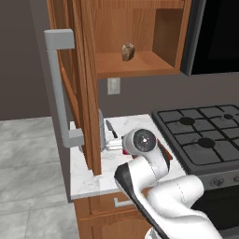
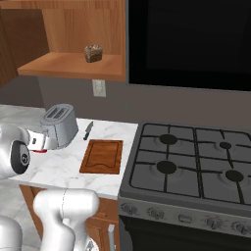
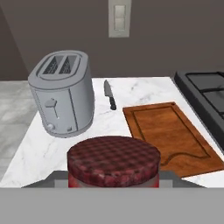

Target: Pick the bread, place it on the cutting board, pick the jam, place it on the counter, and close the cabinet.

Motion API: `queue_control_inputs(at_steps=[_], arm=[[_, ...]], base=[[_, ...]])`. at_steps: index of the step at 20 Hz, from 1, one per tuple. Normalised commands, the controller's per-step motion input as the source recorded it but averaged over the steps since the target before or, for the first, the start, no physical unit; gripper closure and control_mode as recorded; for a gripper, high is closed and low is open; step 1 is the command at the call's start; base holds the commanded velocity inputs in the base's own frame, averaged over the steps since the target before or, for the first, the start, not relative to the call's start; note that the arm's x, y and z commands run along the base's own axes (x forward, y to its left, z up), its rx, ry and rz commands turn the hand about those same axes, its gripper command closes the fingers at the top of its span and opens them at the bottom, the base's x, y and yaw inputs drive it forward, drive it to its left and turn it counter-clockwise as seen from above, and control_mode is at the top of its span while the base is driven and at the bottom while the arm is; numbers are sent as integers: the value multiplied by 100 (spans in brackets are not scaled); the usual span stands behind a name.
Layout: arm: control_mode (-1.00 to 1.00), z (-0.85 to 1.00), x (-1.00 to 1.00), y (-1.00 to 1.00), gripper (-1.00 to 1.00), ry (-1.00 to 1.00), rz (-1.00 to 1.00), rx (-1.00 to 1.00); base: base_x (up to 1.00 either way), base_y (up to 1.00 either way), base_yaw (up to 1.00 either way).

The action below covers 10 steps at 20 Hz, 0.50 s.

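- The jam jar (image 3: pixel 113 161) sits between the jaws of the gripper (image 3: pixel 113 186), its chequered dark red lid close under the hand camera. The jaws are partly closed and appear to grip the jar's sides.
- The jar hangs over the front left part of the white marble worktop (image 3: pixel 48 148), near the grey toaster (image 3: pixel 63 99) and left of the cutting board (image 3: pixel 168 138). Whether its base touches the marble cannot be told.
- The bread (image 2: pixel 93 53) lies on the shelf of the open cabinet (image 1: pixel 86 93), so the board is bare and that step looks undone.
- The step in hand seems to be setting the jam down. It should go well if the arm lowers the jar straight, keeps it upright, and picks bare marble clear of the toaster, the knife (image 3: pixel 109 94) and the board's edge.
- Judged risk: opening the jaws before the base rests flat could tip the squat jar.
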Motion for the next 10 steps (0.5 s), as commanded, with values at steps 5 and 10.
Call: queue_control_inputs(at_steps=[5,10], arm=[[-100,-38,15,17,100,-9,0,3],[-100,-34,22,16,100,-6,0,3]], base=[[0,0,0],[0,0,0]])
